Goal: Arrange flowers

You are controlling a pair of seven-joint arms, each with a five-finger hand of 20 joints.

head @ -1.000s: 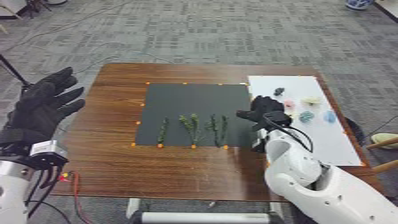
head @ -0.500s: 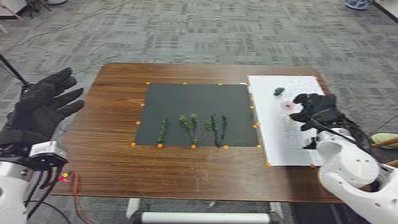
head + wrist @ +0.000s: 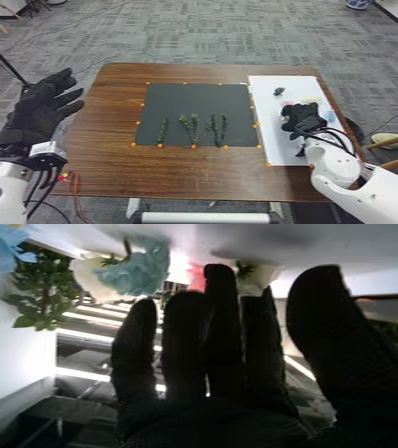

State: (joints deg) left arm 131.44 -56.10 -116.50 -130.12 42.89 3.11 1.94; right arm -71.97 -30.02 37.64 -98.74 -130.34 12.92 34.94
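On my head view I have grey carpet (image 3: 222, 40) around the brown tabletop (image 3: 115, 175), a thin cable (image 3: 55, 31) lying across it at far left, a blue-and-white pot (image 3: 358, 4) far right, and wooden bars (image 3: 386, 144) near the right edge.

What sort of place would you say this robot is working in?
Probably an office or robotics lab: grey carpet tiles cover the floor, a brown wooden table carries mats marked with orange dots, and white robot arms reach in.
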